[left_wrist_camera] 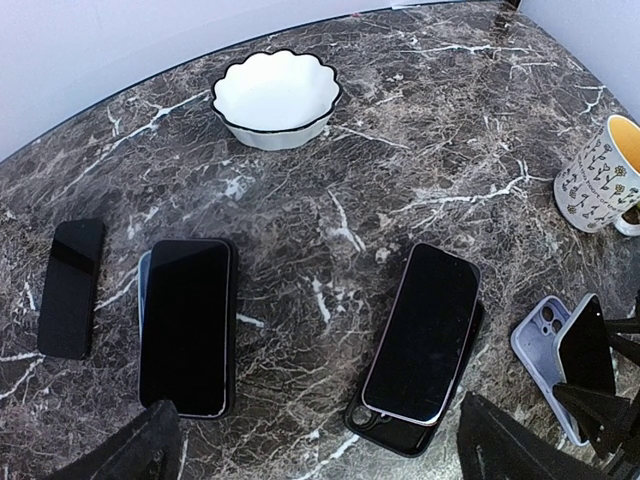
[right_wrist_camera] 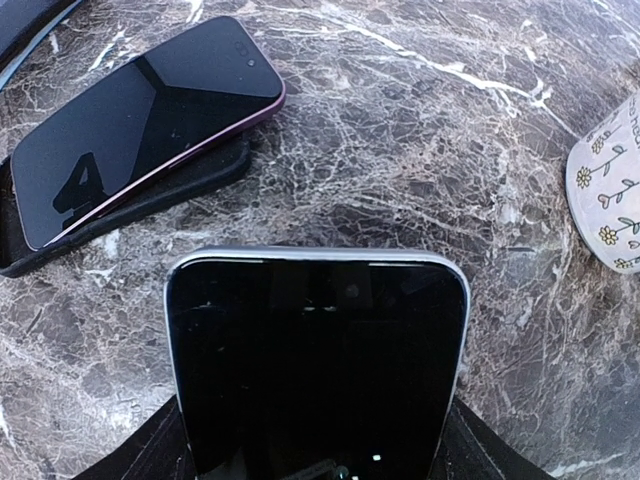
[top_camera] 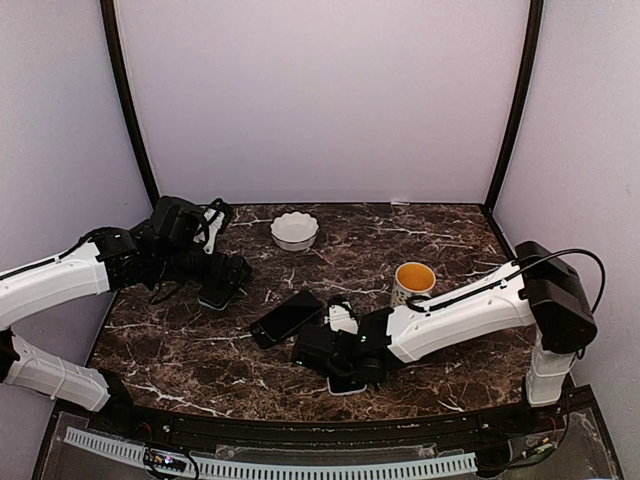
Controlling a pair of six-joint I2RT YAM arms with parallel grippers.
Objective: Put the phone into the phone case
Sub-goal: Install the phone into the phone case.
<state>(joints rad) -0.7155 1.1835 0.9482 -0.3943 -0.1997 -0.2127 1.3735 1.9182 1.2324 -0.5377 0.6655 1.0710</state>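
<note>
My right gripper (top_camera: 345, 360) is shut on a silver-edged phone (right_wrist_camera: 315, 370), one finger on each long side, screen facing the wrist camera. In the left wrist view this phone (left_wrist_camera: 587, 345) tilts over a lavender phone case (left_wrist_camera: 540, 345) lying on the marble. The case (top_camera: 343, 318) shows partly beside the gripper from above. A purple-edged phone (left_wrist_camera: 422, 335) lies askew on top of a black case (left_wrist_camera: 400, 435) in the table's middle. My left gripper (left_wrist_camera: 320, 450) hangs open above the marble between this pair and a cased phone (left_wrist_camera: 187, 325).
A white scalloped bowl (top_camera: 294, 230) stands at the back. A flowered mug (top_camera: 413, 281) with an orange inside sits just behind the right arm. A small dark phone (left_wrist_camera: 70, 288) lies at the far left. Walls enclose the table on three sides.
</note>
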